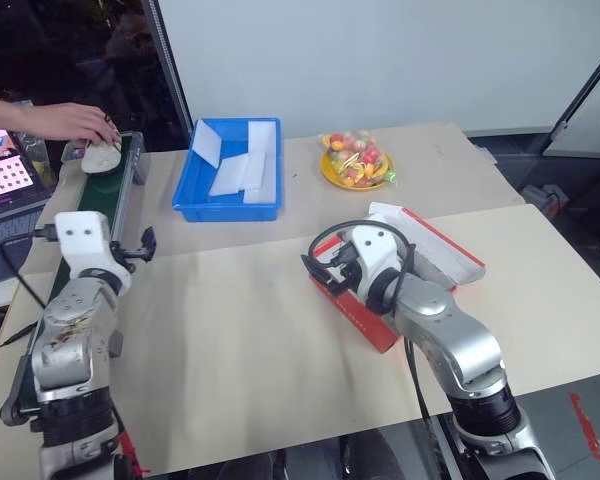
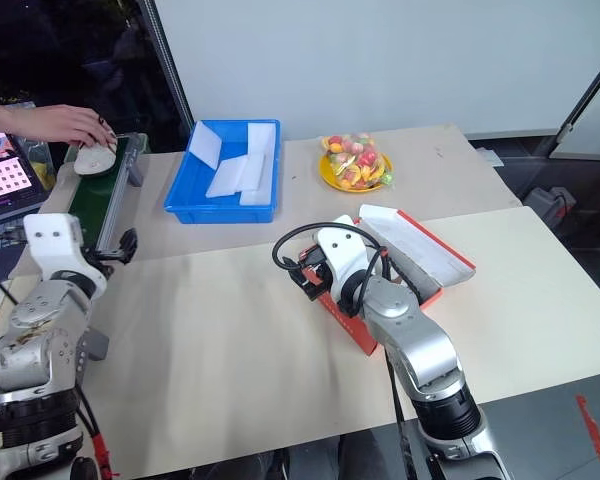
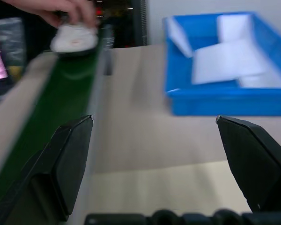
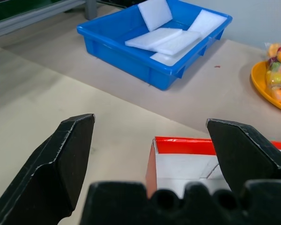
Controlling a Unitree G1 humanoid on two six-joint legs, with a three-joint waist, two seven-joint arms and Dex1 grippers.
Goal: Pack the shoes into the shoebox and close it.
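The red shoebox (image 1: 365, 322) stands open on the table, white inside (image 4: 178, 169), with its lid (image 1: 432, 245) leaning off to the right. My right gripper (image 4: 150, 121) is open just above the box's near-left corner, pointing toward the blue tray, and holds nothing. A white shoe (image 1: 102, 157) lies at the far end of the green conveyor belt (image 3: 61, 98) with a person's hand (image 1: 75, 122) on it. At the table's left edge my left gripper (image 3: 154, 123) is open beside the belt, pointing along it toward the shoe (image 3: 75, 37), well short of it.
A blue tray (image 1: 185, 205) with white foam pieces sits at the back centre. To its right is a yellow plate of colourful fruit (image 1: 355, 160). A lit screen (image 1: 5, 170) stands at the far left beyond the belt. Bare tabletop lies between my two arms.
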